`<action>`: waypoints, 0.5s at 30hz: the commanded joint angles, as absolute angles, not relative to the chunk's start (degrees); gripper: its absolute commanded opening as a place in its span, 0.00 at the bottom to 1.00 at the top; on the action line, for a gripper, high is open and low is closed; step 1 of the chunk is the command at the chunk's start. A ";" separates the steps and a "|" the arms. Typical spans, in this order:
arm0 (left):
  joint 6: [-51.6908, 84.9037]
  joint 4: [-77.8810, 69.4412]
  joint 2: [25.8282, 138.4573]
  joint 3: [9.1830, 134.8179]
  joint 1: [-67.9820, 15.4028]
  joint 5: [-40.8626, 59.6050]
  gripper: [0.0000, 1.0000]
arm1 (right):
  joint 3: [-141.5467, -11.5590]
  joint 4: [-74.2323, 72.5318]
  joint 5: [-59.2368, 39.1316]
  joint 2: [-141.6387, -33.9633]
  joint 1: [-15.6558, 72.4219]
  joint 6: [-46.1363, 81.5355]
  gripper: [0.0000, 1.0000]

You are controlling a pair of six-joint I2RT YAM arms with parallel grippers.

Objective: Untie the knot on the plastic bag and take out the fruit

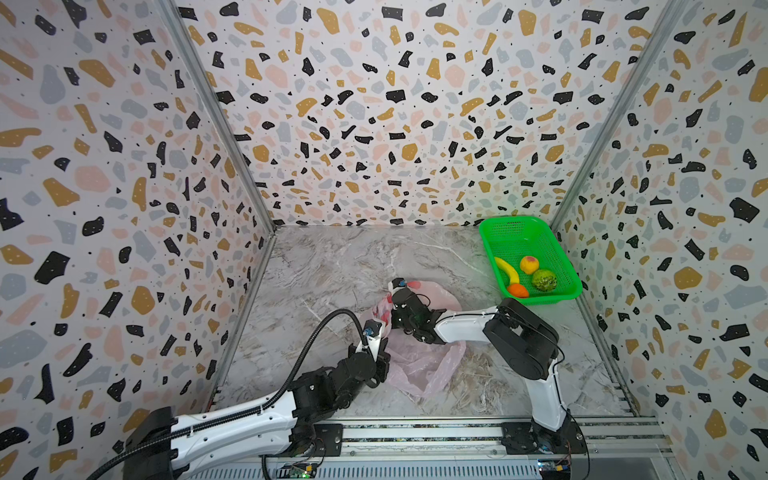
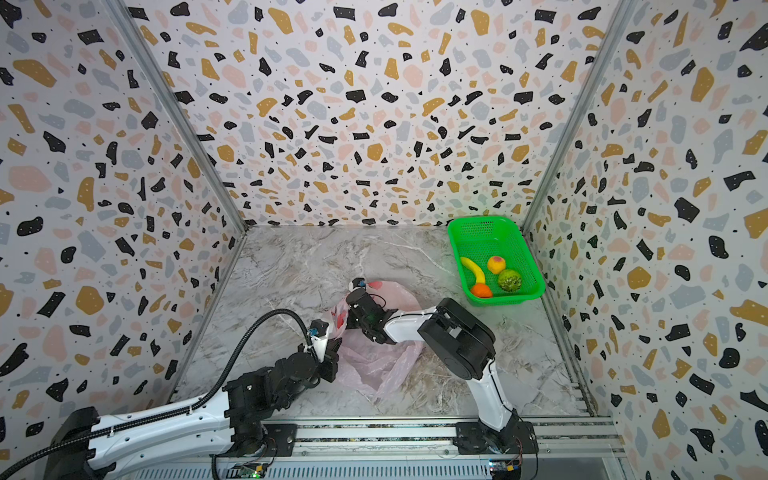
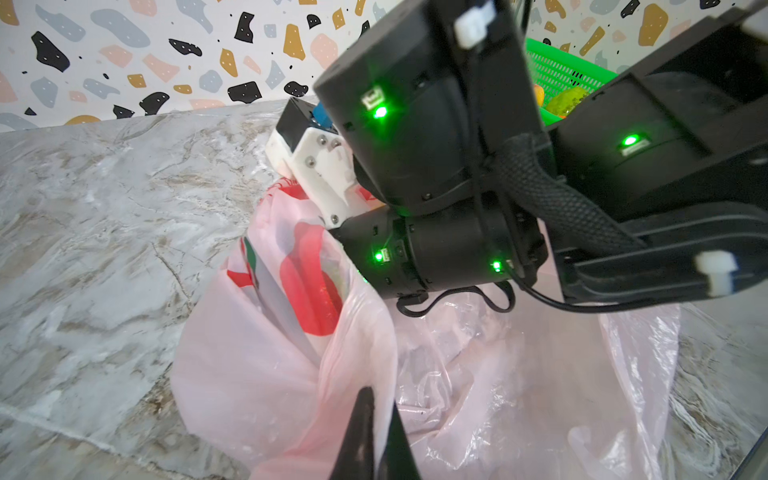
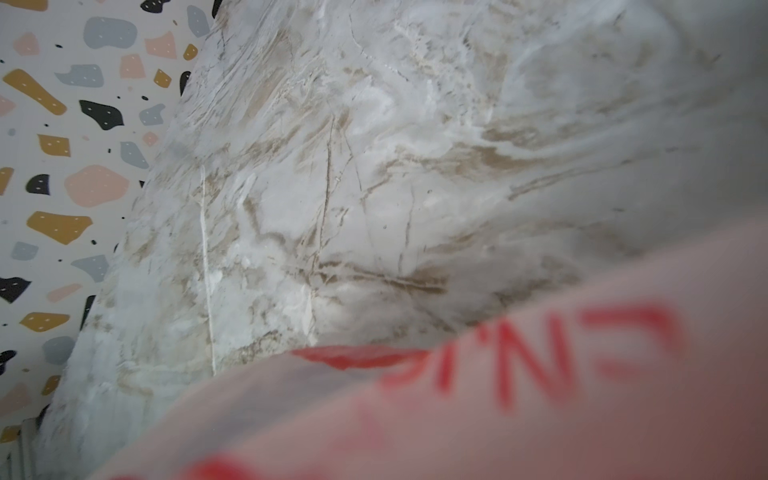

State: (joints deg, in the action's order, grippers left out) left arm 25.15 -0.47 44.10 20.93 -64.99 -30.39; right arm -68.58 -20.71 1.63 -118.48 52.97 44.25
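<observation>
The crinkly translucent pink plastic bag point(image 1: 419, 365) slumps mid-bench, rim clamped in the jaws of the left gripper point(image 3: 376, 419), probably to hold its mouth open for the right gripper point(image 1: 394, 311) reaching in, jaws hidden, while four fruits point(image 1: 529, 264) sit in the green mesh basket point(image 1: 511, 232) at the far right corner.

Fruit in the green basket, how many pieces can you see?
4, all in the green basket: banana at the left, peach toward the back, bumpy green fruit at the right, orange at the front edge. More may be hidden inside the pink plastic bag.
</observation>
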 commanded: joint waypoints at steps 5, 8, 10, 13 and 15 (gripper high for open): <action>25.84 -0.81 41.48 20.37 -65.26 -30.04 0.00 | -69.80 -16.19 6.68 -117.00 53.00 43.53 0.57; 26.02 0.00 40.40 20.26 -65.21 -30.69 0.00 | -66.72 -15.37 7.14 -113.84 53.04 42.09 0.56; 26.10 0.07 40.01 20.08 -65.21 -30.89 0.00 | -64.48 -15.00 7.48 -111.18 53.09 41.20 0.55; 26.41 -0.04 40.01 19.93 -65.21 -30.93 0.00 | -60.99 -14.11 8.00 -106.66 53.06 40.34 0.52; 26.37 -0.64 40.15 19.86 -65.23 -30.86 0.00 | -59.46 -13.03 8.12 -103.72 53.12 39.60 0.52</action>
State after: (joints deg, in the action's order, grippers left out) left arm 25.74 -0.01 40.47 20.86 -64.99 -30.48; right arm -60.36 -15.57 6.48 -109.03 53.15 41.50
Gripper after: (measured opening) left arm 0.047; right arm 0.617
